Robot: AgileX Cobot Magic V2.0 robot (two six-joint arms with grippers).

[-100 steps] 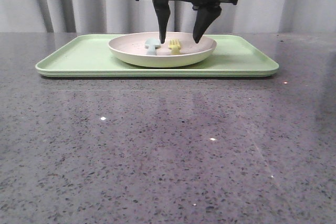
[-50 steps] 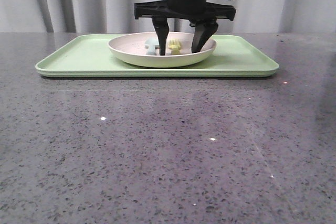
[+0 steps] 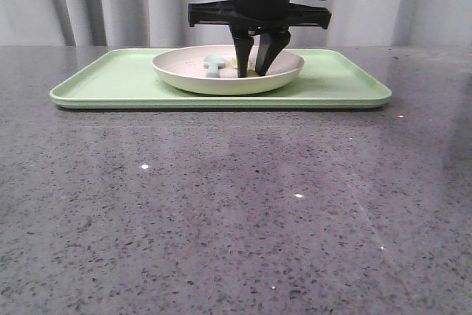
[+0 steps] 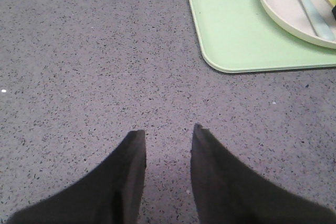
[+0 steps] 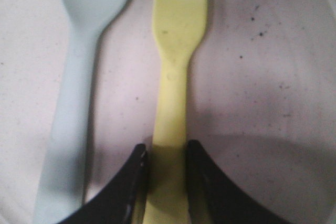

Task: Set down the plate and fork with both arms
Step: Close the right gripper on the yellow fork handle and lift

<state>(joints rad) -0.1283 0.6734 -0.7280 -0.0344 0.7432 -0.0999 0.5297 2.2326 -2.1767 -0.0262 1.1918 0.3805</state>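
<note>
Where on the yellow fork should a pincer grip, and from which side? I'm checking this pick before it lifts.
Grip the fork on its narrow handle, coming straight down from above. It lies flat in the plate beside the spoon, so only its thin side edges can be pinched. The right pincer already straddles the handle.

We get a low front cam facing fwd across the surface (image 3: pixel 236 204), a left wrist cam looking down from higher up, and a right wrist cam v. close, all sharing the plate (image 3: pixel 181 73).
</note>
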